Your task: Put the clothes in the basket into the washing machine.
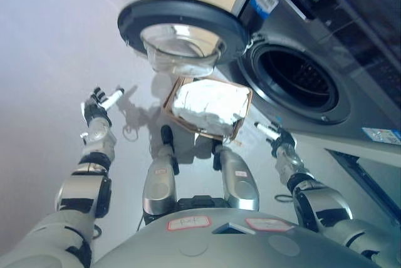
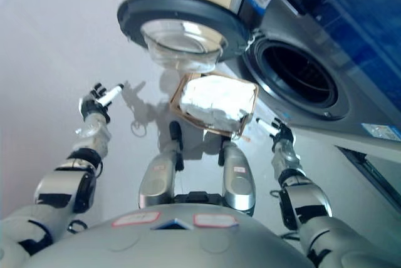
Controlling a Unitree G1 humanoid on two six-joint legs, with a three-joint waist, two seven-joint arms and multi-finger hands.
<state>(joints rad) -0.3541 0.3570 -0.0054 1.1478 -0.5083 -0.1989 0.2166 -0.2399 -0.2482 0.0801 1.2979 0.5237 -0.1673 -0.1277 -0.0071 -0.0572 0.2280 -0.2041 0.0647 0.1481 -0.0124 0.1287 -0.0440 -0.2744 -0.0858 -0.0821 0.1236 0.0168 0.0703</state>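
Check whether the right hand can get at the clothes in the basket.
Probably yes. The right hand is open beside the basket, and the white clothes lie heaped on top, uncovered. Nothing stands between them.

Both hands [image 1: 99,106] [image 1: 276,135] raised, fingers seemingly straight.

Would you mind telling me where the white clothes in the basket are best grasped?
Probably from above, at the top of the white clothes: they mound above the rim of the basket, whose walls block the sides. The right hand is nearer.
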